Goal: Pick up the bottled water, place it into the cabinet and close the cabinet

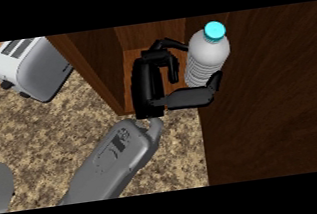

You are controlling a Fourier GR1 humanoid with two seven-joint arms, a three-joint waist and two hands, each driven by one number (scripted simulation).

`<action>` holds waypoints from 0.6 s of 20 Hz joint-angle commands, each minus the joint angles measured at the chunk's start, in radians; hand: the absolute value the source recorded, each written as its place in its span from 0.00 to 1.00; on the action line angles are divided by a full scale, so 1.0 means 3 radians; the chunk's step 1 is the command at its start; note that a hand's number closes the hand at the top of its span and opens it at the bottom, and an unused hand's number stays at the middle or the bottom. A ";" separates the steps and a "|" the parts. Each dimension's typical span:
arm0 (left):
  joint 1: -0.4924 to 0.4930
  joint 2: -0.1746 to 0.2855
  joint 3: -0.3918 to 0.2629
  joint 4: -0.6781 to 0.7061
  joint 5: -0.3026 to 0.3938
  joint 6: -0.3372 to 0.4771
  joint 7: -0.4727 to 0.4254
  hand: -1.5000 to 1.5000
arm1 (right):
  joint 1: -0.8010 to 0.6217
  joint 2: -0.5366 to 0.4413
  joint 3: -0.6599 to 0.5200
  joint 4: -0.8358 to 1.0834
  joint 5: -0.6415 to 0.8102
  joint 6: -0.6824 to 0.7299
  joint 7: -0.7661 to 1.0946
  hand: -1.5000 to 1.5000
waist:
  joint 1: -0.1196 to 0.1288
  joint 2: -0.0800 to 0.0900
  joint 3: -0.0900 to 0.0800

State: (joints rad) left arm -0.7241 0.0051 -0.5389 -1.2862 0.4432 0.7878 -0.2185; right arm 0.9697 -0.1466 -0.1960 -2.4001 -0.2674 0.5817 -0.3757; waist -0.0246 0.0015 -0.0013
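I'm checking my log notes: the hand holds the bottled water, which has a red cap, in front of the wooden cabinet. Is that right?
Not quite: the cap is light blue, not red, as the head view shows. The rest stands: the hand holds the bottled water in front of the wooden cabinet.

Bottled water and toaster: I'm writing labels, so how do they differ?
The bottled water is clear and ribbed with a blue cap; the toaster is grey and boxy. The bottled water is held by the left hand at the cabinet; the toaster sits untouched on the counter.
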 commanded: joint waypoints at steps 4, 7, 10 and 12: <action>-0.0206 -0.0016 0.0023 0.0595 0.0094 0.0000 -0.0210 1.00 | 0.0173 -0.0062 -0.0191 -0.0523 -0.0556 0.0058 0.0215 0.00 | -0.0046 0.0011 0.0000; -0.0336 -0.0016 0.0221 0.0874 0.0102 -0.0239 -0.0258 1.00 | 0.0036 -0.0042 -0.0130 -0.0377 -0.0483 0.0035 0.0314 0.00 | -0.0007 0.0013 0.0001; -0.0361 -0.0016 0.0241 0.1191 0.0044 -0.0210 -0.0405 1.00 | 0.0030 -0.0094 -0.0296 -0.0230 -0.0650 0.0095 0.0182 0.00 | -0.0032 0.0019 0.0002; -0.0431 -0.0017 0.0388 0.1359 0.0162 -0.0341 -0.0398 1.00 | -0.0051 -0.0048 -0.0212 -0.0161 -0.0533 0.0124 0.0154 0.00 | -0.0030 0.0021 0.0002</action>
State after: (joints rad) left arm -0.8188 0.0011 -0.4665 -0.9860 0.4647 0.7242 -0.3076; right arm 0.9558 -0.1623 -0.2531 -2.3910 -0.3014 0.6097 -0.3599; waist -0.0287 0.0052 -0.0009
